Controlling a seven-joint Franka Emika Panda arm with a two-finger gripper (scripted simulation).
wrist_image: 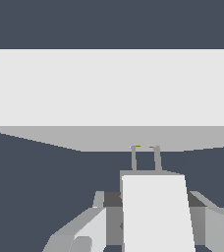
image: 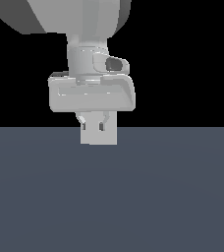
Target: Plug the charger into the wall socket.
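We see the gripper (wrist_image: pixel 153 216) clamped on the charger (wrist_image: pixel 155 211), a small white block held between its fingers (wrist_image: pixel 84 231). The block's long axis and two thin prongs (wrist_image: pixel 133 157) point straight at the wall socket (wrist_image: pixel 109 88), a broad white plate. The prong tips reach its near face at faint orange marks.

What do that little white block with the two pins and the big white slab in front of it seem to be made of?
This is a simulator render, so only guesses. The charger looks like matte white plastic: flat, no shine. Its prongs are dull grey, perhaps metal. The wall socket looks like the same matte white plastic, plain and untextured.
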